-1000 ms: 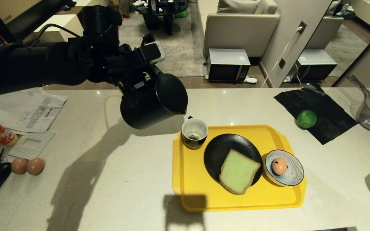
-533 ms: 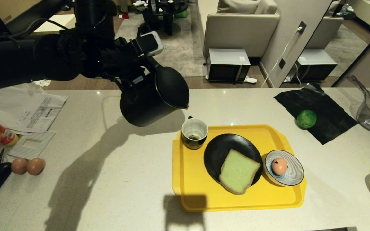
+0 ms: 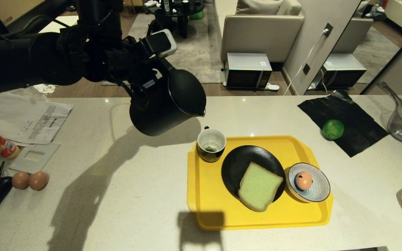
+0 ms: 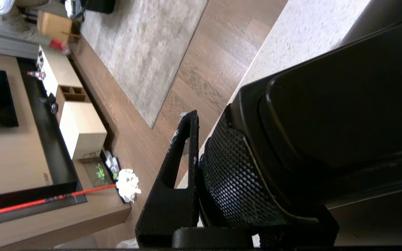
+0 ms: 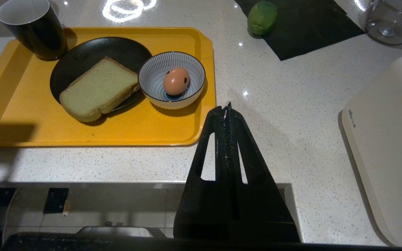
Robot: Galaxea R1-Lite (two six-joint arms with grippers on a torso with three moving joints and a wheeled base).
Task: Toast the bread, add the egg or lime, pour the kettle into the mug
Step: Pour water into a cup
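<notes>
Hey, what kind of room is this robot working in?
Most likely a home, an open-plan kitchen counter beside a living room: a speckled white stone countertop carries breakfast things, and beyond it stand a beige upholstered sofa and a grey floor rug.

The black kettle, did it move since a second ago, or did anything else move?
A little. The left gripper, still clamped on the kettle, carried it slightly up, spout still tipped toward the mug. Bread, egg, lime and the shut right gripper stayed put.
</notes>
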